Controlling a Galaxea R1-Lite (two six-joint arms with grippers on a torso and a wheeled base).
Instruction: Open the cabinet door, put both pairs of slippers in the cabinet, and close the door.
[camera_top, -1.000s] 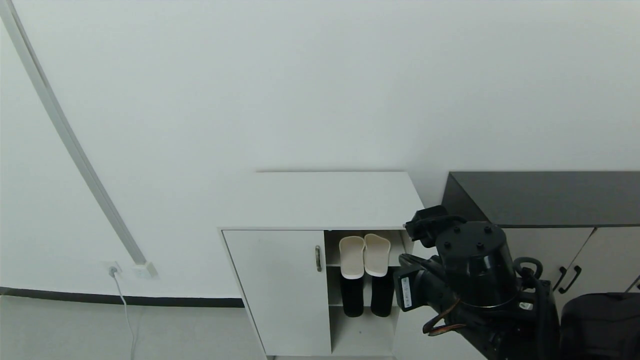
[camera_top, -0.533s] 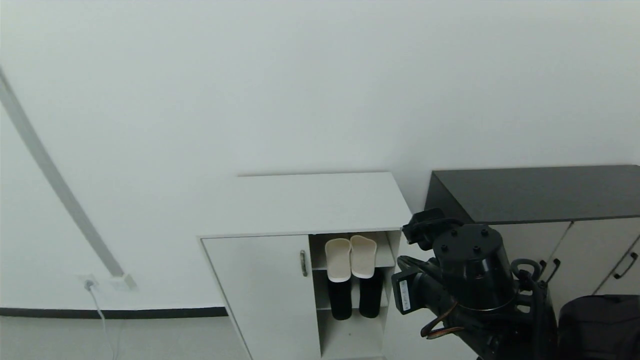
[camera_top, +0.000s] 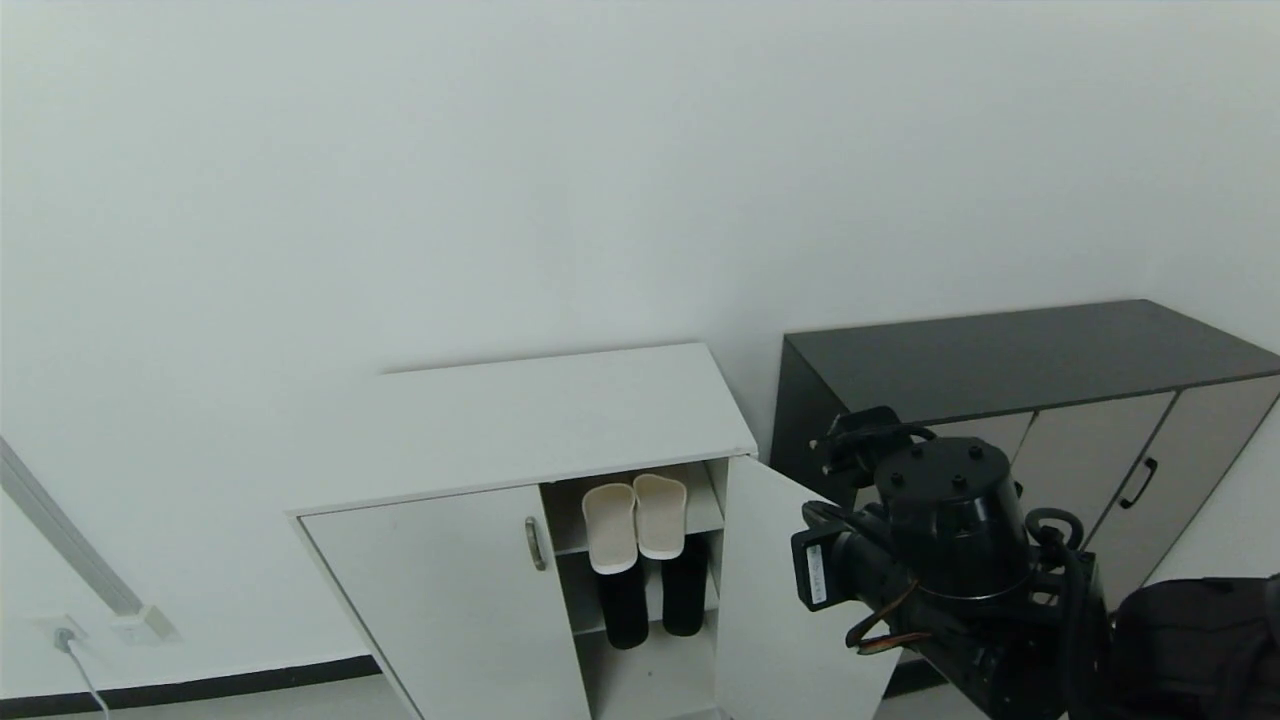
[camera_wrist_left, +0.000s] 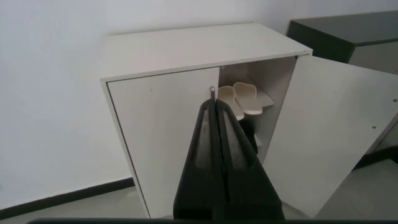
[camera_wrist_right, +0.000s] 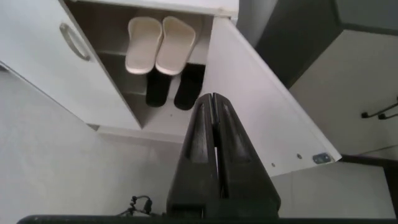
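i see cream slippers (camera_top: 610, 525) above black slippers (camera_top: 625, 610) inside the cabinet (camera_top: 520, 420), lower centre of the head view, its right door (camera_top: 780, 620) standing open, while my left end effector (camera_wrist_left: 213, 109) and right end effector (camera_wrist_right: 212, 99) sit pinched shut, empty, well apart from them.

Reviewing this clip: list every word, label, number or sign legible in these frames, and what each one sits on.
No text can be read in any view.
White label on the right arm: print too small to read.
White cabinet, cream slippers, black slippers, dark sideboard, wall socket: no markings visible.
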